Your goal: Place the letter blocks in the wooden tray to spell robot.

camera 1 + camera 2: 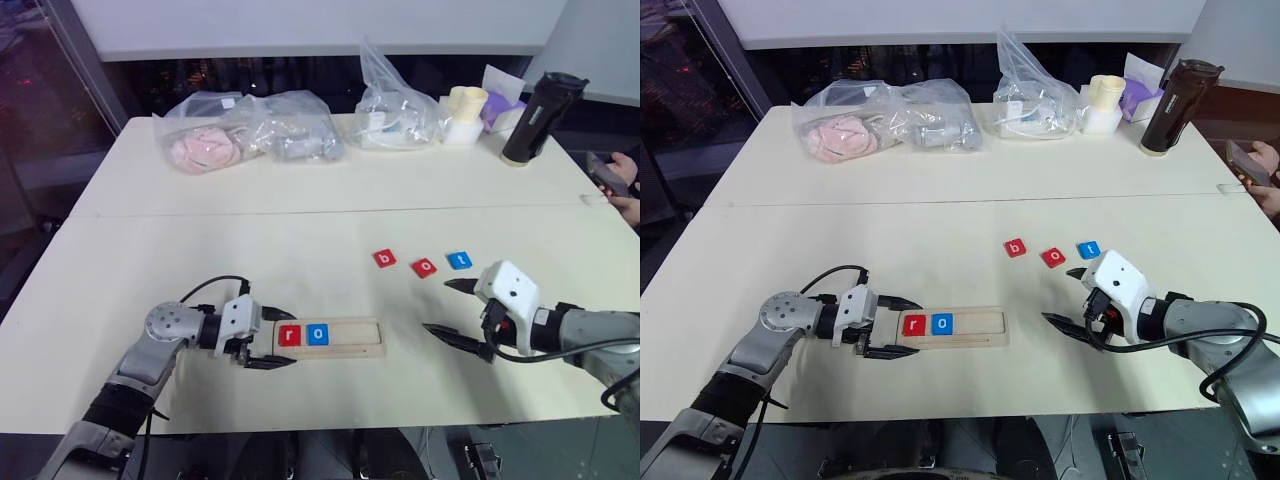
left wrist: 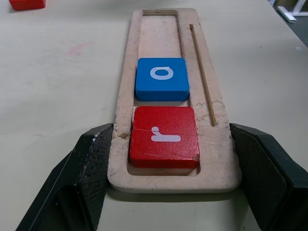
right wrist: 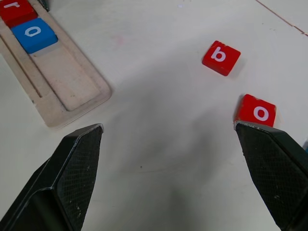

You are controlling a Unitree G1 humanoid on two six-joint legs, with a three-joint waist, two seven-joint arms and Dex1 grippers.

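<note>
- Pale-wood tray near the table's front edge; red r and blue o fill its left slots.
- Left gripper clamps the tray's left end.
- Right gripper spread wide, empty.
- Red b, red o, blue t loose mid-table.

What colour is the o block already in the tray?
Blue o block, clearest in the left wrist view.

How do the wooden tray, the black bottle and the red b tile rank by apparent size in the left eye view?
1. wooden tray
2. black bottle, though it stands farther from the camera, so the order is unsure
3. red b tile, clearly smallest
</note>
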